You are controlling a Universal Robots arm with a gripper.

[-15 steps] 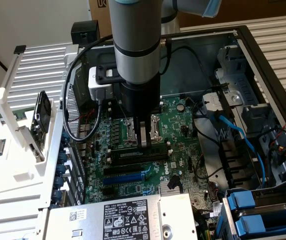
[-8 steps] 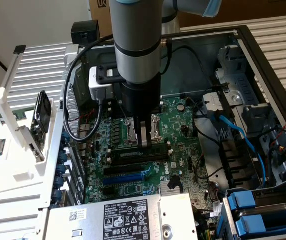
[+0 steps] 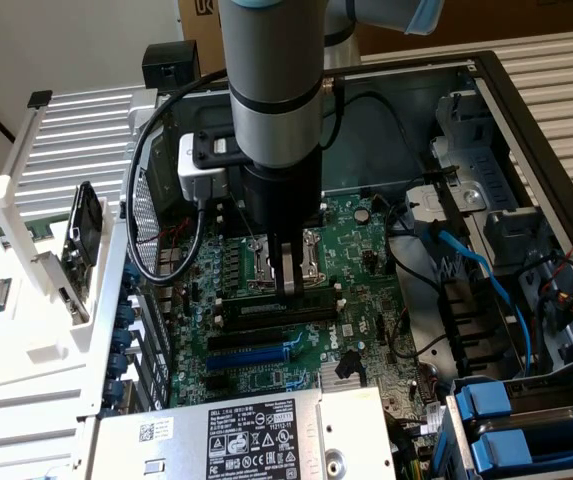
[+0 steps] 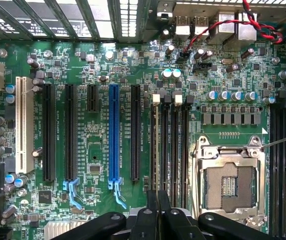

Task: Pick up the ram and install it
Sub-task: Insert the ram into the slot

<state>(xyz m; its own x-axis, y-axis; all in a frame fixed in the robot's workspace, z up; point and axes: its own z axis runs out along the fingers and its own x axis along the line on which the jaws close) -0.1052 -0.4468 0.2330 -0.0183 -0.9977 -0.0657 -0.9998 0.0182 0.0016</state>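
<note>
Pinching down from straight above, the claw [image 3: 288,292] has its 2 fingers [image 4: 151,210] set almost together. Only a sliver of a gap is left between them, and the thin top edge of the ram [image 3: 251,313] fills it, so the claw is clenched on the stick. The ram stands on edge in a black memory slot directly under the fingertips and runs out to both sides of the claw along the green motherboard [image 3: 366,250]. The grip falls near the ram's middle. Whether the stick is pushed fully home in its slot I cannot tell. Just beside the claw, on one side of the ram, lies the silver-framed processor socket [image 4: 230,182], close to the fingers but not touched by them. On the other side of the ram run 1 black slot [image 3: 266,336] and then the long blue slot [image 3: 251,352], both parallel to the stick. Farther out on that same side sits the grey power supply [image 3: 256,440] with its dark label. A black cable [image 3: 138,250] loops down well off toward the exterior view's left of the claw.
</note>
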